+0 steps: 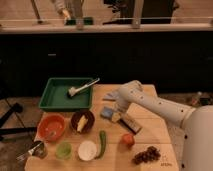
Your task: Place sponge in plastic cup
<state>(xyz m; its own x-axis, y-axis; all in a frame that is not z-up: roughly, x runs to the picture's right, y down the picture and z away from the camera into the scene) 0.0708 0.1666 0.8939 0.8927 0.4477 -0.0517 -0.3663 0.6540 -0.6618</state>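
Observation:
The grey-blue sponge (106, 112) lies flat on the wooden table, just right of the dark bowl. My gripper (115, 114) is down on the sponge's right edge, reaching in from the white arm (150, 102) on the right. The end of the gripper hides part of the sponge. The plastic cup (63, 149), small and light green, stands near the table's front edge. It is between a metal cup (39, 149) and a white cup (87, 149), well to the lower left of the gripper.
A green tray (55, 97) with a brush (82, 88) sits at the back left. An orange bowl (51, 127) and a dark bowl (82, 121) stand in front of it. A blue cloth (111, 95), dark block (131, 123), green vegetable (102, 143), red fruit (128, 139) and grapes (147, 155) lie around.

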